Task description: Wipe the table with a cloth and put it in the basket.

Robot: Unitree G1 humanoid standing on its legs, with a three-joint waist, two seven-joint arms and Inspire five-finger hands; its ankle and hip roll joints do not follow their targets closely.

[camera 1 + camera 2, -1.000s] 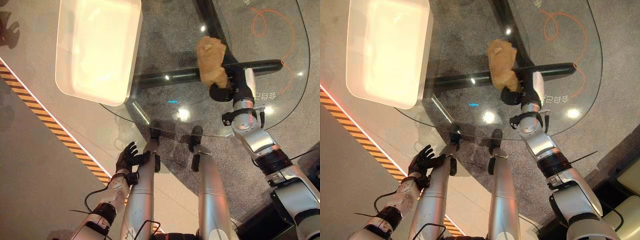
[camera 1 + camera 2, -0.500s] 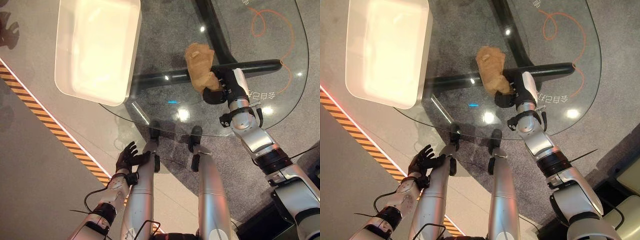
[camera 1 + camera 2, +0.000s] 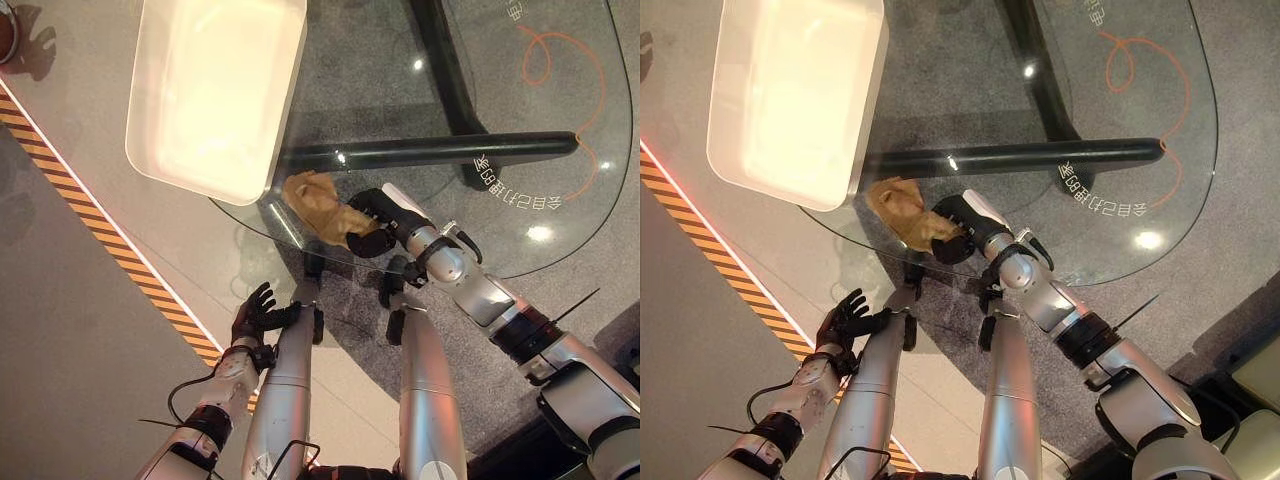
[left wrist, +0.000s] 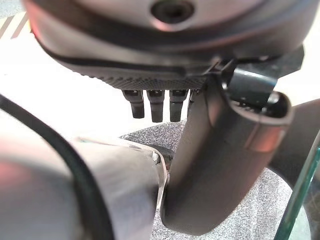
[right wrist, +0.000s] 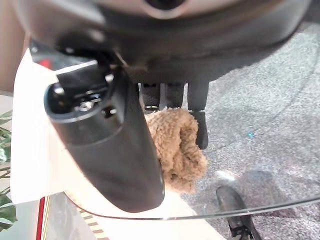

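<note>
The right hand (image 3: 372, 222) clutched the tan cloth (image 3: 318, 206) at the glass table's (image 3: 560, 130) near edge, beside the basket (image 3: 215, 90); the left hand (image 3: 256, 312) hung slack.

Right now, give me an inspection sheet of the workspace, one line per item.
Surface: glass table, see-through, on a dark frame, with orange markings at the far right.
Job's things: tan cloth on the glass near the near edge, close to the basket's near corner; white basket stands at the table's left end, nothing seen inside.
Clutter: nothing seen.
Hands: right hand curled on the cloth, holding it against the glass; left hand low beside the table, fingers spread, holding nothing.
Cables: left out, robot's own.
Surroundings: grey carpet under the table; black and orange striped line on the floor to the left.
</note>
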